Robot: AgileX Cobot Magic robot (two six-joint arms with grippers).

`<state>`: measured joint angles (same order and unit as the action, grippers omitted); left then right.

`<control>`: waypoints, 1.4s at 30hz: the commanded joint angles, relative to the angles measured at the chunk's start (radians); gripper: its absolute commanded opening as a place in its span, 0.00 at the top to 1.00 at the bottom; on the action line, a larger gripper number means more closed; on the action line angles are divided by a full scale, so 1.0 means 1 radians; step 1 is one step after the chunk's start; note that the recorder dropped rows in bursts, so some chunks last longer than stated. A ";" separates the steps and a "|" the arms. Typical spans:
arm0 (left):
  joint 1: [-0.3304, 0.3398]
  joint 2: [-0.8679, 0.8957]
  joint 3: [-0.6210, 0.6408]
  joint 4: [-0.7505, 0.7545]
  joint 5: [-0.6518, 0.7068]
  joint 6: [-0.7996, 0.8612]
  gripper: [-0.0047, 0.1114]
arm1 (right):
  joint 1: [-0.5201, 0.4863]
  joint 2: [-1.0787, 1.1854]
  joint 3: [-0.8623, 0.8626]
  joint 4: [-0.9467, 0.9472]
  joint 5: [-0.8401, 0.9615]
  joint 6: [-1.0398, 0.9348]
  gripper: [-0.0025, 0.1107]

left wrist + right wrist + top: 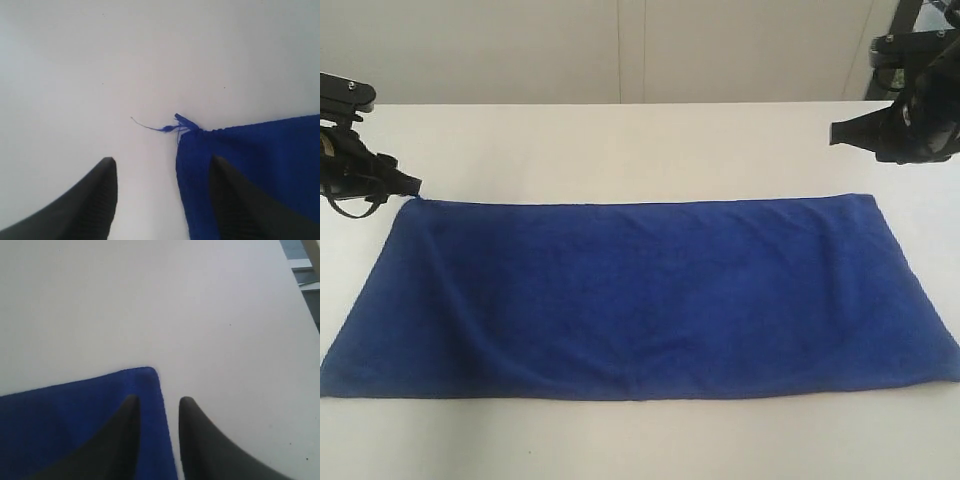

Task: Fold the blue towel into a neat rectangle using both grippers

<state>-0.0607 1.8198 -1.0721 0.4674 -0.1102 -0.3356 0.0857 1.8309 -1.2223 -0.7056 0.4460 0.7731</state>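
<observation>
Deep blue rectangular microfibre towel (pixel 640 295) flat on white desk (pixel 620 140); my left claw (pixel 161 159) spread wide at its back-left corner, right claw (pixel 157 399) parted above back-right.

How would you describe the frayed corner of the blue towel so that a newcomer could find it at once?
On the white table lies a blue towel, spread flat. Go to its far corner on the left, just beside the left gripper. Unlike the clean far right corner, it trails a tuft of loose blue threads onto the table.
</observation>
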 commanded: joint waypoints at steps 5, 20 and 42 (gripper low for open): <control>-0.002 -0.026 -0.001 -0.023 0.236 -0.066 0.46 | -0.005 0.025 -0.004 0.242 0.050 -0.266 0.81; -0.082 -0.004 0.001 -0.332 0.553 0.133 0.96 | -0.046 0.279 -0.256 0.487 0.271 -0.557 0.98; -0.082 0.070 0.001 -0.301 0.682 0.352 0.96 | -0.046 0.342 -0.256 0.466 0.291 -0.567 0.98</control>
<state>-0.1390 1.8670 -1.0869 0.1490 0.4976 -0.0061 0.0447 2.1577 -1.4818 -0.2270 0.7231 0.2179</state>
